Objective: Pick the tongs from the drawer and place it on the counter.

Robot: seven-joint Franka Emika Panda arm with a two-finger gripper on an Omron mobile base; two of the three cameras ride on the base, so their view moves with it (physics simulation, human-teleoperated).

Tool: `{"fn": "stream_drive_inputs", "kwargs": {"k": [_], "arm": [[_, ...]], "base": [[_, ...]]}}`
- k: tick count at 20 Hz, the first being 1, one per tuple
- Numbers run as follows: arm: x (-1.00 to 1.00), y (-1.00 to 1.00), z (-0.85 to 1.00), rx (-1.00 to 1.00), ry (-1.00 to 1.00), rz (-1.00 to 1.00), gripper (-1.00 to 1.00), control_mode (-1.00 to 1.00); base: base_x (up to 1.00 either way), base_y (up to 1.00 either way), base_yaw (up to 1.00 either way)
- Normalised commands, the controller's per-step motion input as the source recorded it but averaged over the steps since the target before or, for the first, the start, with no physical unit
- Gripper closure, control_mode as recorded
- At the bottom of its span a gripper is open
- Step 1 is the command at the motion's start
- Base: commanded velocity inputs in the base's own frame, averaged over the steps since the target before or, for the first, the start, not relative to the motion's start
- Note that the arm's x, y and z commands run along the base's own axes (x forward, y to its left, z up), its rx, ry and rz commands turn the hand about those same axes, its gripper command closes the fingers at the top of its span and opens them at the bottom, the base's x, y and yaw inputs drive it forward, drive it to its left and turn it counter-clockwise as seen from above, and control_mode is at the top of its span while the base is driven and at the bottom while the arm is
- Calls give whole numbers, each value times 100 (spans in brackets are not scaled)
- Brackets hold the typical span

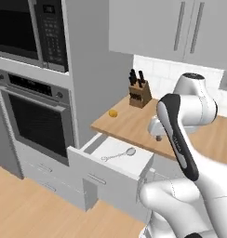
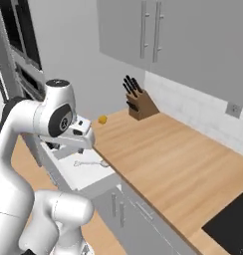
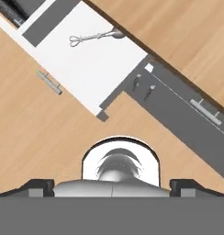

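Inside open drawer (image 1: pixel 134 162) — tongs (image 1: pixel 118 155), tips under counter (image 1: pixel 134 123) edge

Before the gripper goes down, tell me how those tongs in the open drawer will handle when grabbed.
The tongs look like thin bare metal lying flat on the drawer floor, so probably light, stiff, and somewhat slippery to pinch. Their scissor-style build with loop handles suggests the two arms may pivot or splay in a grip. The rounded tip lies near the drawer's back edge by the counter, so a push would likely slide them, not roll them.

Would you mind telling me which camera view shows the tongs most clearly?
The hand view: the tongs lie unobstructed on the open drawer's white floor, loop handles and spoon tips distinct. The left base view shows them smaller; in the right base view the counter edge touches their tip.
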Motion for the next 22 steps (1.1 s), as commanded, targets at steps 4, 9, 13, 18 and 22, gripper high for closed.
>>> {"fn": "stream_drive_inputs", "kwargs": {"k": [4,9,13,18,22], "arm": [[0,0,0,0,0,0,-100,100],[-18,-10,-49,0,-13,45,-100,-100],[95,33,-100,0,-3,40,-100,-100],[100,48,-92,0,2,30,-100,-100],[100,54,-89,0,2,21,-100,-100]], "base": [[-42,-8,73],[-13,-5,14],[0,0,0],[0,0,0],[0,0,0]]}}
